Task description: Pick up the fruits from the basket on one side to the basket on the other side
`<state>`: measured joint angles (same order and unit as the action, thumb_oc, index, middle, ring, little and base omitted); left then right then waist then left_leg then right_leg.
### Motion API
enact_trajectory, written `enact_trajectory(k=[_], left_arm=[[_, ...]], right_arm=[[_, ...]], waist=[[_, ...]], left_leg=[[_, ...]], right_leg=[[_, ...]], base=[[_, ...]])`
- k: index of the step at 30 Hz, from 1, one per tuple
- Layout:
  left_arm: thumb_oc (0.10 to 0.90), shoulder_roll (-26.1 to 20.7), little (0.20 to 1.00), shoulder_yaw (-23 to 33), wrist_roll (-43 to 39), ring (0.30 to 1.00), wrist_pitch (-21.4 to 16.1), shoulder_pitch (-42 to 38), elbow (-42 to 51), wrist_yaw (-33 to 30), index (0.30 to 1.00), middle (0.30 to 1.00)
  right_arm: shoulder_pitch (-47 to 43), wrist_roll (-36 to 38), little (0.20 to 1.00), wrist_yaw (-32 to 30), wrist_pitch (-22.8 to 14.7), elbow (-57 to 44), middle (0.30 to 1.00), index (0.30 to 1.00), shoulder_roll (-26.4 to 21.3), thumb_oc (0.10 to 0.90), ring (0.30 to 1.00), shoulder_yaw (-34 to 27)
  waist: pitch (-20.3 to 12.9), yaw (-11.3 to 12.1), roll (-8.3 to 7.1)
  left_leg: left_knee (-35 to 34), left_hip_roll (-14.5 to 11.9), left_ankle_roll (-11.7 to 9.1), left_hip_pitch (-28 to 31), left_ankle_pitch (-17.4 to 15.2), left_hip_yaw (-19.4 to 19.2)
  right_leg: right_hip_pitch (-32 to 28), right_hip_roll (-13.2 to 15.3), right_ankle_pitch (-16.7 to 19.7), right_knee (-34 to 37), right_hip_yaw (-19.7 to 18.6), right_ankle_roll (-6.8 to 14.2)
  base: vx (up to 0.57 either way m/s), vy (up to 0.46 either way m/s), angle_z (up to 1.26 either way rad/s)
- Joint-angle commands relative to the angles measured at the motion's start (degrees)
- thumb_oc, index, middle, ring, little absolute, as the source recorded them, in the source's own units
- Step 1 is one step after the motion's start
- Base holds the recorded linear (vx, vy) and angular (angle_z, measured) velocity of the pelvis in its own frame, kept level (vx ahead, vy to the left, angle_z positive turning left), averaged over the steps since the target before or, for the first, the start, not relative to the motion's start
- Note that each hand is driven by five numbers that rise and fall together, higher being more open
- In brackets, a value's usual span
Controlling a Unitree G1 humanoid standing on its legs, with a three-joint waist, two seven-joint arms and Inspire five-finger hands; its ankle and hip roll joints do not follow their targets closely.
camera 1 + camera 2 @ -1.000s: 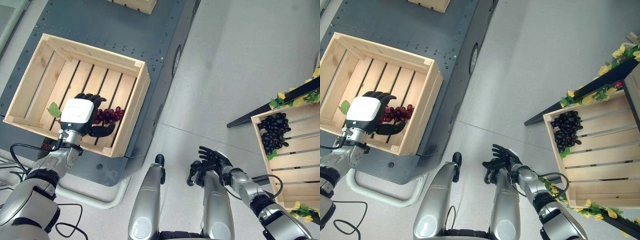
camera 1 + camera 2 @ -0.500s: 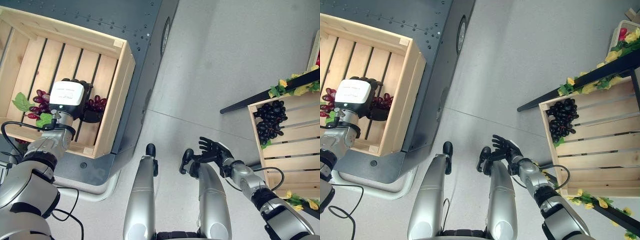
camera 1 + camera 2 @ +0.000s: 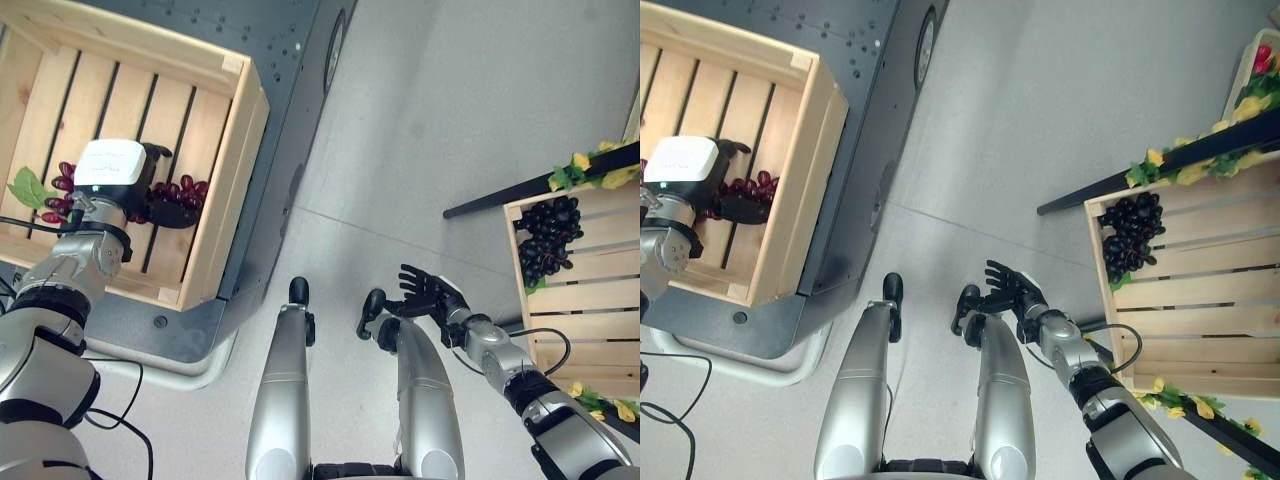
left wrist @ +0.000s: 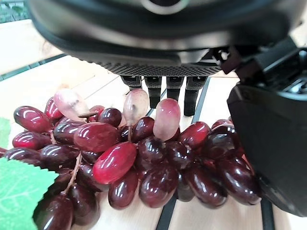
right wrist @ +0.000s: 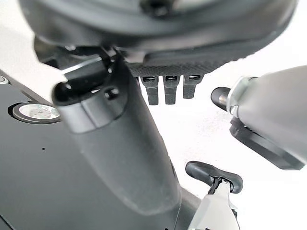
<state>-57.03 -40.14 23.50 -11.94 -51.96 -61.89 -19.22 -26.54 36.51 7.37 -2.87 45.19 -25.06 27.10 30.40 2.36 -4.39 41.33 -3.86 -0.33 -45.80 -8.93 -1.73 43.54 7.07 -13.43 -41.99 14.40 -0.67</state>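
Since a second ago your head camera has swung, so the left crate (image 3: 225, 190) now sits further toward the upper left of both eye views; that is the view shifting, not the crate. Your left hand (image 3: 125, 180) has also gone down toward the slats, and the red grapes (image 3: 178, 192) have stayed in place.

The left hand lies low in this wooden slatted crate, on top of the bunch. In the left wrist view the fingers (image 4: 158, 93) reach over and past the red grapes (image 4: 139, 158), with the thumb down on the other side of the bunch, so the hand brackets it. You cannot tell whether the fingers are already clamped on the fruit or merely resting around it. The bunch lies on the slats, with a green leaf (image 3: 28, 188) at its left end, so it seems not yet lifted.

Your right hand (image 3: 428, 297) hangs idle low in the eye views, fingers spread apart and holding nothing, over the pale floor (image 3: 460, 110).

The other crate (image 3: 590, 300) stands well apart on your right, on a stand trimmed with yellow flowers and leaves (image 3: 590, 170). It already holds a bunch of dark grapes (image 3: 548, 240).

The left crate rests on a dark metal platform (image 3: 290, 60). Its tall right wall stands between the red grapes and the open floor, so the bunch probably has to rise clear of that wall before crossing.
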Motion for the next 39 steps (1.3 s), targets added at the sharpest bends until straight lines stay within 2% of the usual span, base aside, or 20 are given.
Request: enact_trajectory(k=[1, 2, 10, 18, 23, 25, 26, 28, 32, 39], left_arm=[[0.560, 0.45, 0.540, 0.51, -0.21, 0.540, 11.01, 3.35, -8.11, 9.78, 0.540, 0.540], [0.400, 1.00, 0.300, 1.44, -0.39, 0.300, 11.17, 3.91, -8.65, 9.01, 0.300, 0.300], [0.400, 0.73, 0.300, 2.17, 2.30, 0.300, 12.62, 3.61, -8.39, 6.79, 0.300, 0.300], [0.400, 1.20, 0.300, 2.59, 2.57, 0.300, 10.80, 4.83, -6.27, 5.96, 0.300, 0.300], [0.400, 1.50, 0.300, 4.34, -0.23, 0.300, 9.47, 6.62, -5.97, 2.95, 0.300, 0.300], [0.400, 1.54, 0.300, 5.73, -3.99, 0.300, 9.13, 7.29, -5.57, 1.75, 0.300, 0.300], [0.400, 1.87, 0.300, 8.25, -9.13, 0.300, 8.37, 7.96, -5.67, 0.19, 0.300, 0.300], [0.400, 2.12, 0.300, 10.54, -13.93, 0.300, 7.48, 8.39, -5.73, -0.48, 0.300, 0.300], [0.400, 3.96, 0.300, 23.03, -30.17, 0.300, 1.79, 10.86, -3.64, -2.34, 0.300, 0.300], [0.400, 8.77, 0.300, 33.91, -47.20, 0.300, -6.85, 14.58, 2.87, -3.64, 0.300, 0.300]], right_arm=[[1.79, 2.46, 0.900, -1.98, -3.22, -3.55, 0.900, 0.900, -2.43, 0.800, 0.900, -2.59], [1.37, 2.07, 0.900, -2.04, -2.66, -3.51, 0.900, 0.900, -2.18, 0.800, 0.900, -2.60], [1.69, 2.28, 0.900, -2.66, -3.20, -2.66, 0.900, 0.900, -1.49, 0.800, 0.900, -2.91], [1.97, 2.80, 0.900, -4.57, -3.56, -2.51, 0.900, 0.900, -0.90, 0.800, 0.900, -3.64], [2.94, 2.38, 0.900, -4.28, -3.52, -2.55, 0.900, 0.900, -0.75, 0.800, 0.900, -4.08], [3.28, 2.61, 0.900, -4.51, -3.77, -2.54, 0.900, 0.900, -0.75, 0.800, 0.900, -4.11], [3.52, 2.78, 0.900, -4.66, -3.81, -2.52, 0.900, 0.900, -0.51, 0.800, 0.900, -4.09], [3.81, 2.91, 0.900, -4.64, -3.77, -2.52, 0.900, 0.900, -0.29, 0.800, 0.900, -4.04], [6.68, 2.26, 0.900, -5.29, -4.47, -3.71, 0.900, 0.900, 1.83, 0.800, 0.900, -4.27], [9.15, 1.92, 0.900, -6.49, -5.23, -5.11, 0.900, 0.900, 4.90, 0.800, 0.900, -4.24]], waist=[[-0.60, -0.44, 0.59], [-0.60, -0.42, 0.74], [-0.60, 0.21, 0.62], [-0.60, 0.74, 0.81], [-0.60, 0.78, 0.81], [-0.60, 0.90, 0.89], [-0.60, 1.05, 0.83], [-0.60, 1.13, 0.75], [-0.60, 1.75, 0.31], [-0.60, 2.80, -0.11]], left_leg=[[-5.03, 3.80, 3.78, 5.55, -2.69, -4.65], [-5.07, 3.81, 3.66, 5.97, -2.70, -4.58], [-6.22, 3.95, 3.42, 7.87, -2.44, -3.84], [-6.98, 4.16, 3.33, 9.04, -2.11, -3.34], [-7.26, 4.19, 3.21, 9.77, -1.95, -3.14], [-7.36, 4.26, 3.20, 9.97, -1.87, -3.11], [-7.30, 4.31, 3.17, 10.19, -1.89, -3.04], [-7.22, 4.40, 3.15, 10.33, -1.92, -2.97], [-7.66, 4.84, 3.16, 12.04, -2.09, -2.45], [-9.39, 5.71, 3.24, 15.96, -2.43, -1.46]], right_leg=[[-5.96, -1.39, 0.55, 2.74, -0.05, -0.20], [-6.29, -1.28, 0.33, 2.66, -0.06, -0.32], [-8.16, -0.92, 0.02, 3.26, 0.78, -0.45], [-9.23, -0.72, -0.38, 3.30, 1.37, -0.80], [-9.76, -0.75, -0.64, 3.20, 1.35, -1.02], [-10.04, -0.74, -0.76, 3.26, 1.40, -1.11], [-10.23, -0.72, -0.94, 3.07, 1.42, -1.21], [-10.38, -0.76, -1.08, 2.90, 1.41, -1.32], [-12.03, -0.60, -1.56, 2.89, 1.69, -1.33], [-15.70, -0.38, -1.75, 4.13, 1.99, -1.04]], base=[[0.00, 0.000, 0.00], [0.00, 0.000, 0.00], [0.00, -0.045, -0.02], [0.00, -0.037, 0.03], [0.00, -0.014, 0.00], [0.01, -0.021, 0.00], [0.02, -0.040, -0.01], [0.02, -0.046, 0.00], [0.04, -0.067, 0.03], [0.02, -0.066, 0.09]])
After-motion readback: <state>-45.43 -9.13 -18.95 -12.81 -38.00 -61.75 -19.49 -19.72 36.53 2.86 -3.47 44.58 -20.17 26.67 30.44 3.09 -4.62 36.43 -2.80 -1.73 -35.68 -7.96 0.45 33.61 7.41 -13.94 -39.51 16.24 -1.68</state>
